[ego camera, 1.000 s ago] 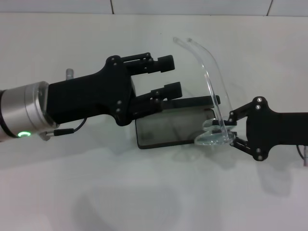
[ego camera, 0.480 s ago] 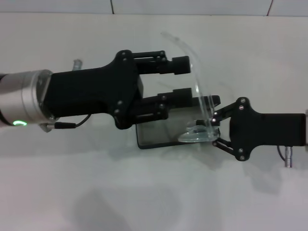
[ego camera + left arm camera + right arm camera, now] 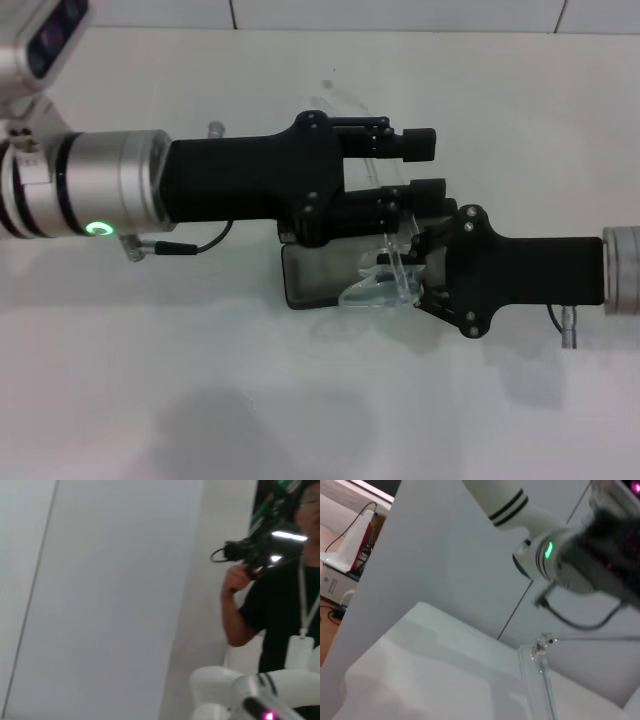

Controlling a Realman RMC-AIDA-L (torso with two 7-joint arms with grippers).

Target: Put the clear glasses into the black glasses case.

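The black glasses case [image 3: 315, 276] lies open at the middle of the white table, its grey lining showing. My right gripper [image 3: 420, 272] reaches in from the right and is shut on the clear glasses [image 3: 372, 290]. Their lens hangs over the case's right half, and one clear arm rises behind the left gripper. My left gripper [image 3: 425, 168] comes in from the left above the case's far edge, open, with its nearer finger along the raised lid. The right wrist view shows a clear arm of the glasses [image 3: 543, 680] up close. The left wrist view shows none of these things.
The white table [image 3: 300, 410] stretches bare in front of the case, with a tiled wall at its far edge. A person holding a camera [image 3: 280, 595] shows in the left wrist view, off the table.
My right gripper has carried the glasses leftward, over the open case, tipping them down. My left arm has slid to the right along the case's far edge.
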